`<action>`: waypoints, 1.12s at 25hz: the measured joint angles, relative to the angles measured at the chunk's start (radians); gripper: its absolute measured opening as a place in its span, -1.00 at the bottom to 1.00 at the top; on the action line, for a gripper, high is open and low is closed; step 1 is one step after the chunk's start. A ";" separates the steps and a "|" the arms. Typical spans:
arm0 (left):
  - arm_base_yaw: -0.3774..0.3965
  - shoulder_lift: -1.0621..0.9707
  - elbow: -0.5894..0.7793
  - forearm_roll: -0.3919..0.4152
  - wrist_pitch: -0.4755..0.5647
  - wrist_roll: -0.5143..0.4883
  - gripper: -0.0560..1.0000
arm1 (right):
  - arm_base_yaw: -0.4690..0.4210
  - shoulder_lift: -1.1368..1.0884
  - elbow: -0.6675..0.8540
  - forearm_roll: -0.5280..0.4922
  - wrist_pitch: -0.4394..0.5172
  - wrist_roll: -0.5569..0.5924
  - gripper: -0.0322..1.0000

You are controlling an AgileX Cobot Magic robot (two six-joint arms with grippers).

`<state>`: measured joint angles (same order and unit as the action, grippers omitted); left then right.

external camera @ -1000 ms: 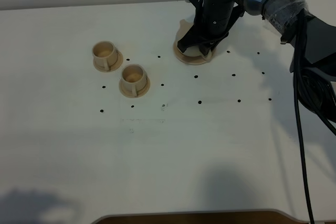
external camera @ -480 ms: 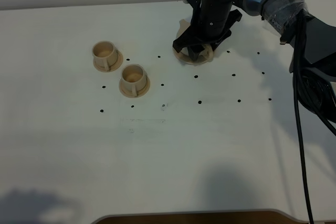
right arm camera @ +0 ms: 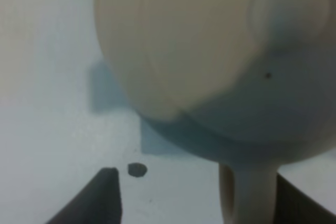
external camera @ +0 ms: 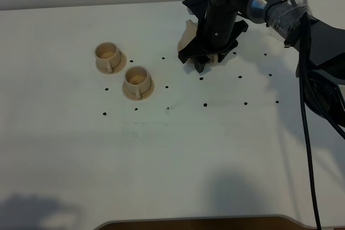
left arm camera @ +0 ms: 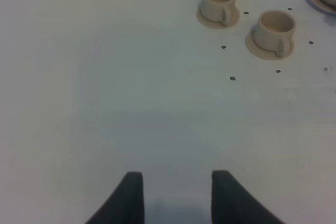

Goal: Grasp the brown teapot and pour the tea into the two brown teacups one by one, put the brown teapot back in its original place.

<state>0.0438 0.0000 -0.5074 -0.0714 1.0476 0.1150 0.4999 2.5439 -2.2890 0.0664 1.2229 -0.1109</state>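
1. The teapot [external camera: 187, 32] sits near the desk's [external camera: 161, 160] far edge, right of middle; both cups [external camera: 108, 56] look empty.
2. The right gripper [right arm camera: 202, 195] stands wide astride its handle [right arm camera: 247, 198], gripping nothing.
3. Centre the handle between the fingers, then close firmly before lifting level.

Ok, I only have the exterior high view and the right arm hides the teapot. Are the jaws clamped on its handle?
Observer: No. In the right wrist view the right gripper is open; the handle of the teapot stands between the fingers, nearer one of them.
Operator: And the left gripper? It's out of my picture.
Observer: The left wrist view shows the left gripper open and empty above bare table.
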 joint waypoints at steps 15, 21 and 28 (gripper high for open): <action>0.000 0.000 0.000 0.000 0.000 0.000 -0.27 | -0.013 -0.082 0.003 -0.051 -0.002 -0.141 0.03; 0.000 0.000 0.000 0.000 0.000 0.000 -0.27 | -0.013 -0.082 0.003 -0.045 -0.002 -0.140 -0.06; 0.000 0.000 0.000 0.000 0.000 0.000 -0.27 | -0.013 -0.082 0.003 -0.053 -0.002 -0.112 -0.06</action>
<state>0.0438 0.0000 -0.5074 -0.0714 1.0476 0.1150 0.4869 2.4621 -2.2858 0.0134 1.2212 -0.2232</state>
